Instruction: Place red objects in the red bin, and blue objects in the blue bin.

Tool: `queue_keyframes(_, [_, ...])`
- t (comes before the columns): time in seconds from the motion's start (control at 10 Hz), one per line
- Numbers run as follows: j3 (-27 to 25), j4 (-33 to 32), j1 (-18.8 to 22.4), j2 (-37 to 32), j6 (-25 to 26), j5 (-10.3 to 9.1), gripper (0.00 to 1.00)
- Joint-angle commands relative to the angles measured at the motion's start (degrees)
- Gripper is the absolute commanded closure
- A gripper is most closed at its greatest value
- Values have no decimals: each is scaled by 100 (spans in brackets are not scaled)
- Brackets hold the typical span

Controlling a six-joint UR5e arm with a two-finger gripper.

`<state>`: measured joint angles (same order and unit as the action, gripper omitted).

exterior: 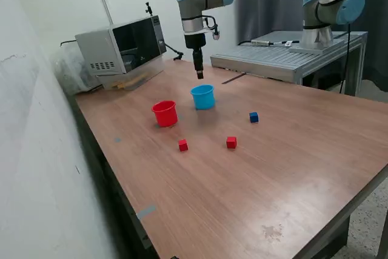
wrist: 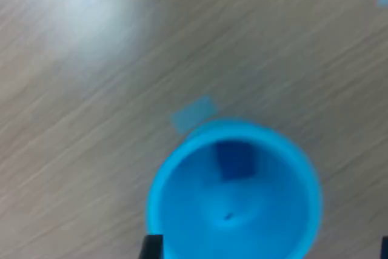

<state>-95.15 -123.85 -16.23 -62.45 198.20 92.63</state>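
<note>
Left to right in the exterior view: red cup (exterior: 164,113), red cube (exterior: 183,145), blue cup (exterior: 203,97) holding one blue cube (wrist: 235,159), second red cube (exterior: 231,142), blue cube (exterior: 253,117) on the surface (exterior: 291,168). Gripper (exterior: 199,74) directly above blue cup; opening not discernible. Loose cubes toward camera.

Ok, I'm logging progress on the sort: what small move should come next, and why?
Probably lift the pincer away from the blue cup and head toward the blue cube on the table. The wrist view shows one blue cube inside the cup already, while that one and two red cubes remain loose.
</note>
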Motion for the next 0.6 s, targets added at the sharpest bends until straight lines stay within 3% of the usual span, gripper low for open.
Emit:
queue_keyframes(0.0, [41, 580, 584, -327, -1, -43, 0])
queue_keyframes(0.3, [-29, 827, 1322, -522, 8, -298, 0])
queue_keyframes(0.5, [-117, 853, 1762, -558, 8, -316, 0])
